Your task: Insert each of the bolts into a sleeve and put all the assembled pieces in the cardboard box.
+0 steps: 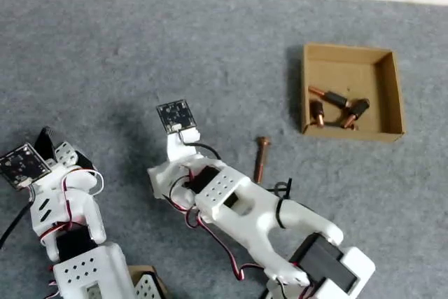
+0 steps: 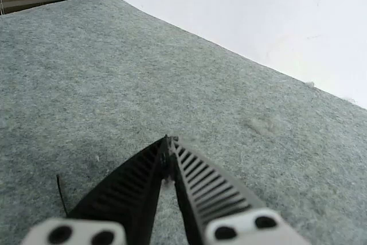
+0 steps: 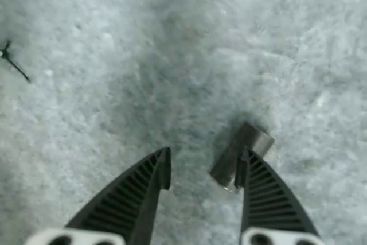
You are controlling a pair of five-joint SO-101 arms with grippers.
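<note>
Dark metal, short and tubular, the sleeve (image 3: 241,156) lies tilted on the grey, felt-covered desk (image 1: 140,47), pressed close to the inner edge of one finger of the right gripper (image 3: 205,159), whose fingers (image 3: 258,193) stand wide apart around it. Because the sleeve sits off-centre and askew, a closing pinch may well catch only its end and roll or flick it across the pile. The slim copper bolt (image 1: 260,160) rests loose just beside the right arm's white body, where a careless swing could knock it away. The left gripper (image 2: 170,142) hangs over bare felt, fingers pressed together and holding nothing. Well apart, the shallow brown cardboard box (image 1: 396,92) holds three assembled pieces (image 1: 336,99).
</note>
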